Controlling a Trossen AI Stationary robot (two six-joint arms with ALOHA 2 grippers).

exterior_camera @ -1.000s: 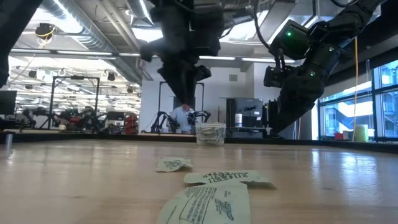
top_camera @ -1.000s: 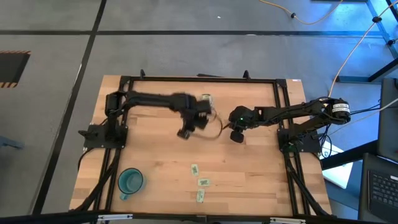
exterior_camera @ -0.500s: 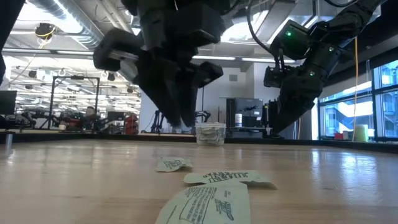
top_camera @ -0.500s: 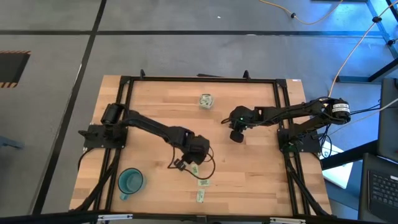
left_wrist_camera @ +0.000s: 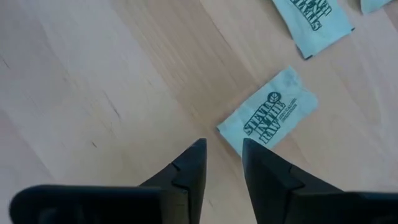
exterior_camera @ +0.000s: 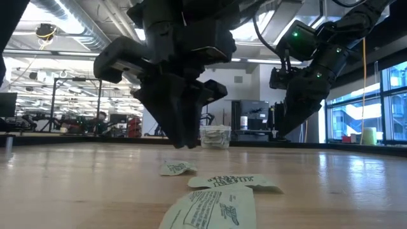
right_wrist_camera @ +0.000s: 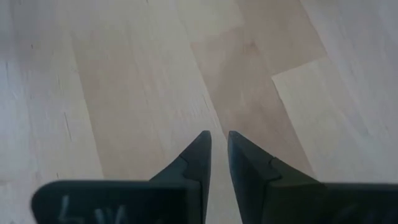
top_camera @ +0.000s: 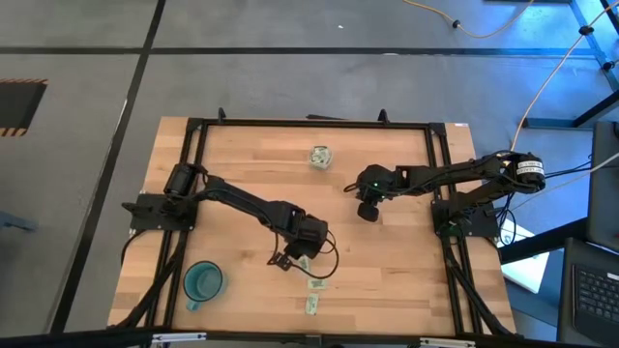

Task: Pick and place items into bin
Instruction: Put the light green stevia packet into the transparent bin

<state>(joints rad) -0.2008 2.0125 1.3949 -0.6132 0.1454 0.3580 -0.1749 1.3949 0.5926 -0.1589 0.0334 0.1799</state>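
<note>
Three pale green packets lie flat on the wooden table near its front edge [top_camera: 316, 283], [top_camera: 310, 305]. The farthest one [left_wrist_camera: 268, 115] lies just beyond my left gripper [left_wrist_camera: 222, 146], which hangs open a little above the wood, pointing steeply down, with one corner of the packet near its fingertips. In the low view that gripper [exterior_camera: 183, 141] stands over the packet [exterior_camera: 177, 168]. The small clear bin [top_camera: 320, 156] stands at the far middle of the table. My right gripper [right_wrist_camera: 217, 134] hovers right of centre over bare wood, open by a narrow gap with nothing in it.
A teal cup [top_camera: 203, 281] stands at the near left. A black frame [top_camera: 309, 123] runs round the table's edges. Bare wood lies between the packets and the bin.
My left gripper has swung from beside the bin toward the table's near edge and come down, stopping just above the farthest packet; in the last half second it has shifted only a little. The packets, the bin and the right arm have kept still.
</note>
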